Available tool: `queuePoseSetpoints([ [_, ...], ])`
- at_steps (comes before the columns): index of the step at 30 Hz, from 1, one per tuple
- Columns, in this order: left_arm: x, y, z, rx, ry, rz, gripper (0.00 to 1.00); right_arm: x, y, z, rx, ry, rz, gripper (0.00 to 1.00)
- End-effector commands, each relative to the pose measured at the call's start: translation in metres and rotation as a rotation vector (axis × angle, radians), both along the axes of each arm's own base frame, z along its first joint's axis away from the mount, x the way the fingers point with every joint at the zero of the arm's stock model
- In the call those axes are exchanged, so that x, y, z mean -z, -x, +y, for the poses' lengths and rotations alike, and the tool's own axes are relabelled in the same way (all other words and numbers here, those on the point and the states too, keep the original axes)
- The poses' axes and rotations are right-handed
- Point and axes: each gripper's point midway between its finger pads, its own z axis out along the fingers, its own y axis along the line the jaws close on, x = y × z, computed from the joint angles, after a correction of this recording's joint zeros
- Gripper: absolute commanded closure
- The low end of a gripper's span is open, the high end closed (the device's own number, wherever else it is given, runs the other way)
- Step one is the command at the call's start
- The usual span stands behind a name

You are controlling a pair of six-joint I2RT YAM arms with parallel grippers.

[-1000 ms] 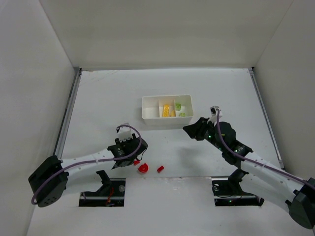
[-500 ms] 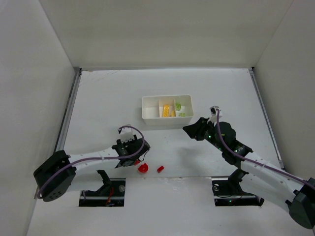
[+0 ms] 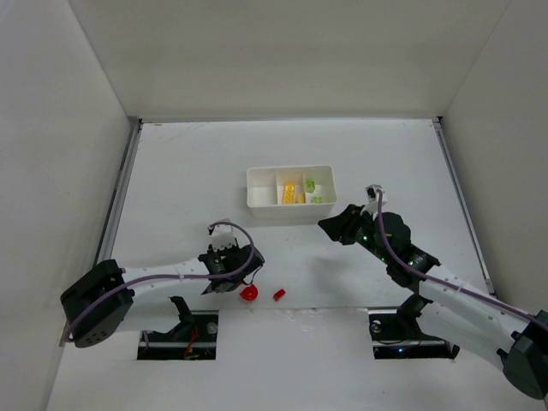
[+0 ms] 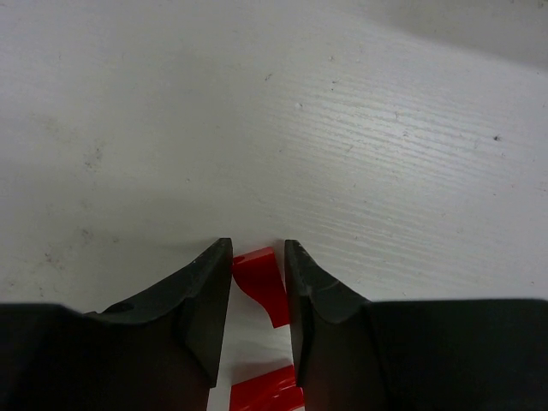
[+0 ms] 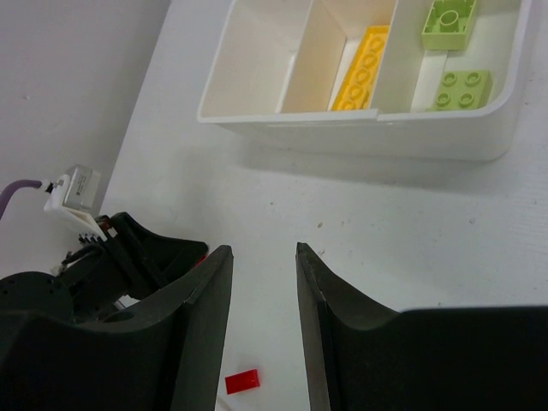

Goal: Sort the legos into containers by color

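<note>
The white tray (image 3: 291,212) (image 5: 360,137) holds a yellow brick (image 3: 289,193) (image 5: 364,68) in its middle compartment and two light-green pieces (image 3: 315,192) (image 5: 462,88) in its right one. My left gripper (image 3: 242,276) (image 4: 257,244) is low on the table, closing on a small red lego (image 4: 261,282) that touches both fingers. A red half-round (image 3: 249,293) lies just in front of the gripper, and a tiny red brick (image 3: 279,294) (image 5: 241,381) lies to its right. In front of the tray my right gripper (image 3: 325,224) (image 5: 263,248) hovers open, with nothing between its fingers.
White walls enclose the table on the left, back and right. Both arm bases (image 3: 180,325) stand at the near edge. A second red bit (image 4: 265,390) shows between the left fingers, closer to the wrist.
The left gripper came down a little and is closing its jaws around the small red lego. The right arm has not moved.
</note>
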Motion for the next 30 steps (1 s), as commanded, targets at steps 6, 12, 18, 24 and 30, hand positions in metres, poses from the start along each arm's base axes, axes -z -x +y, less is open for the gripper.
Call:
queuePoseSetpoints([
  [6, -0.026, -0.019, -0.008, -0.009, 0.017, -0.068, 0.76, -0.025, -0.003, 0.005, -0.007, -0.047, -0.081, 0.58],
  [12, -0.047, -0.042, -0.019, 0.010, 0.071, -0.154, 0.78, -0.025, -0.003, 0.005, -0.007, -0.047, -0.081, 0.58],
  [18, -0.127, -0.068, -0.031, 0.026, 0.165, -0.319, 0.78, -0.023, -0.003, 0.005, -0.007, -0.047, -0.078, 0.58],
  [24, -0.213, -0.123, -0.047, 0.084, 0.194, -0.461, 0.77, -0.019, -0.004, 0.006, -0.008, -0.047, -0.068, 0.58],
  [30, -0.203, -0.189, -0.069, 0.121, 0.152, -0.402, 0.77, -0.024, 0.005, 0.007, -0.021, -0.058, -0.071, 0.58],
])
